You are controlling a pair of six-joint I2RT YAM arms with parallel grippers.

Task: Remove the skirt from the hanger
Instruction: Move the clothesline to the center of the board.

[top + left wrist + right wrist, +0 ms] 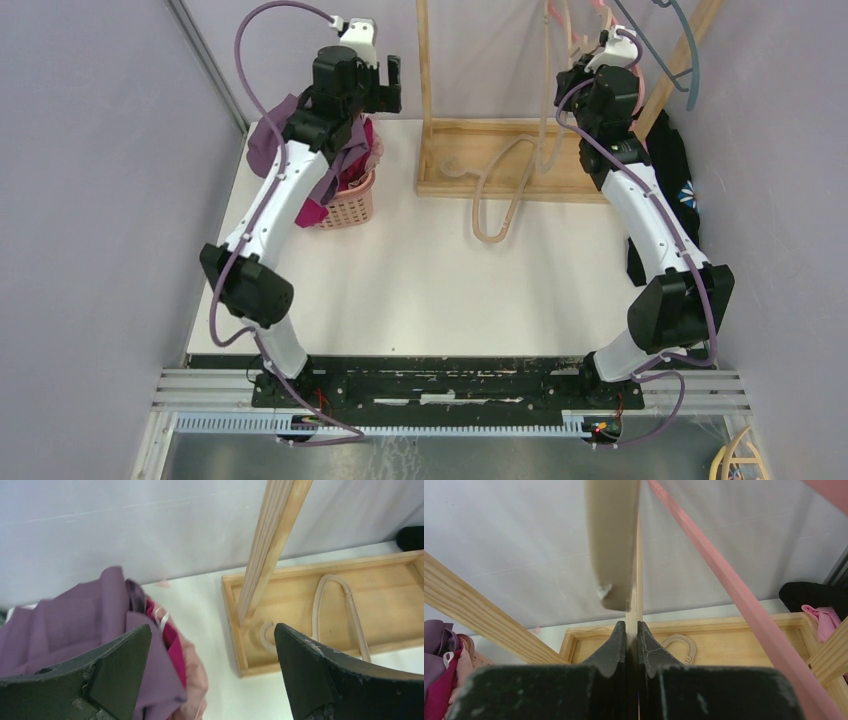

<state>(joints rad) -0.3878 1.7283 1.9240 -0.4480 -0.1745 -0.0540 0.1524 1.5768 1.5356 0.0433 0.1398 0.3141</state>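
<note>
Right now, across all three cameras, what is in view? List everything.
Table: one, white, under everything.
Basket: one, pink, back left of the table.
Purple garment: one, draped over the basket.
Magenta cloth: one bundle, inside the basket.
Wooden rack: one, pale, back centre, tray base with upright posts.
Loose hanger: one, beige, lying half in the rack's base, half on the table.
Hung beige hanger: one, at the right gripper.
Pink hanger: at least one, hanging beside it.
Blue hanger: one, top right.
Black garment: one, right table edge.
Left gripper: open, raised by the basket.
Right gripper: shut on the hung beige hanger.
</note>
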